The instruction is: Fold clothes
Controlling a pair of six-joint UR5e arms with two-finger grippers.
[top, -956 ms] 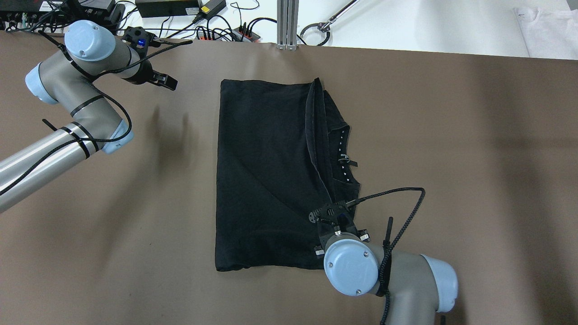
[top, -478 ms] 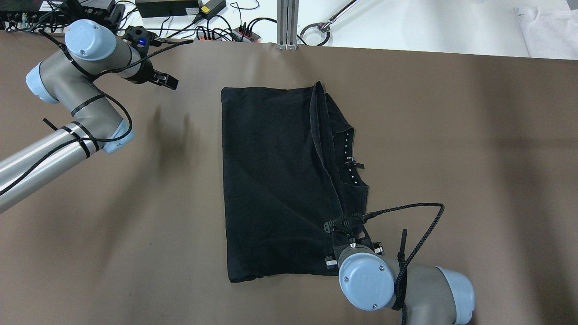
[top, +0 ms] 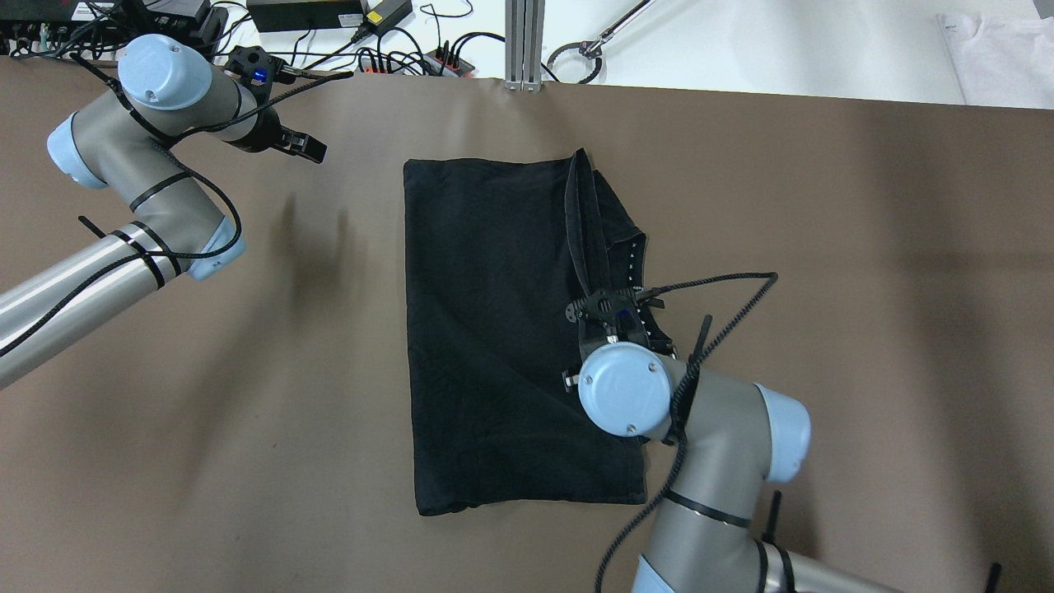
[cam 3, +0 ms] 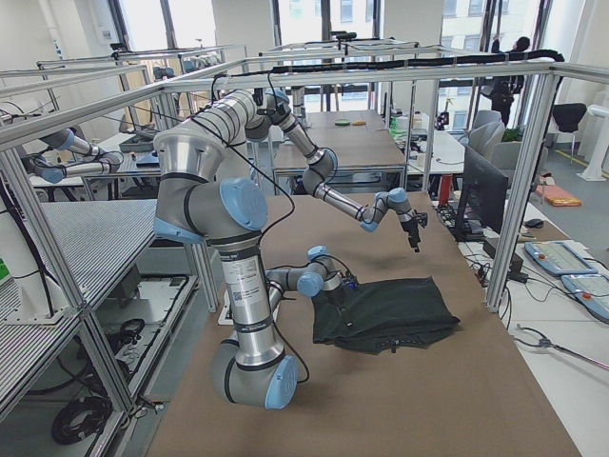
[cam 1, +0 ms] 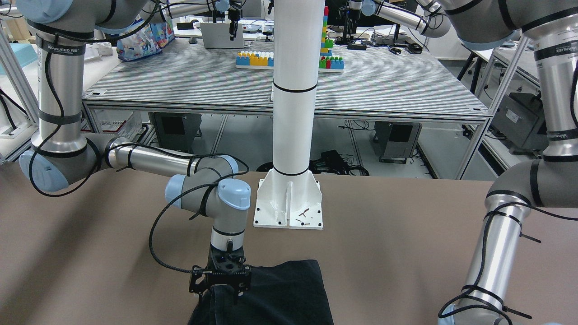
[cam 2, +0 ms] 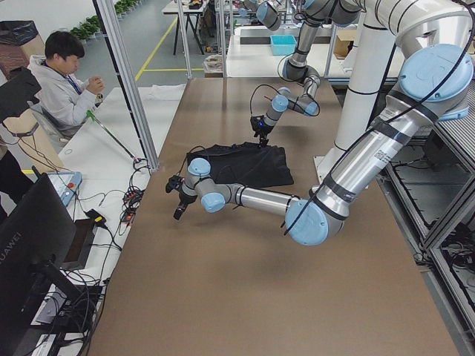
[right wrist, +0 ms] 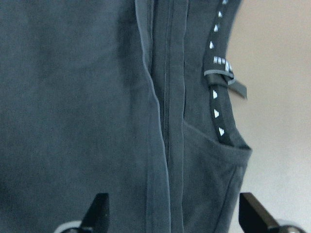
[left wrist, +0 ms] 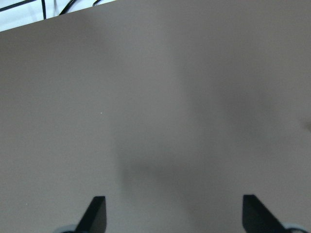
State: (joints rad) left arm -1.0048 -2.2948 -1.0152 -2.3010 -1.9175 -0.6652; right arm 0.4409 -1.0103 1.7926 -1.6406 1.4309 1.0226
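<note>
- A white pillar [cam 1: 289,135] stands on its base plate at the robot's edge of the brown table [top: 823,288].
- The right gripper [right wrist: 176,213] hangs just out from that plate, pointing down over the right-hand part of the clothes [top: 494,329]. Its fingers [right wrist: 99,211] are spread wide with nothing between them; whether the tips touch the fabric cannot be told.
- The clothes are one black garment lying flat in the middle of the table, folded to a rough rectangle with its long side running away from the robot.
- A hemmed edge [right wrist: 160,126] runs along the garment's right side, and a neck opening with a tape of small white triangles [right wrist: 216,104] shows just to the right of it.
- The left gripper [left wrist: 175,213] hovers over bare table near the far left corner, well apart from the clothes, fingers parted and empty.
- Past the far edge lie cables and a power strip [top: 395,62], and a white cloth [top: 1000,58] at the right.
</note>
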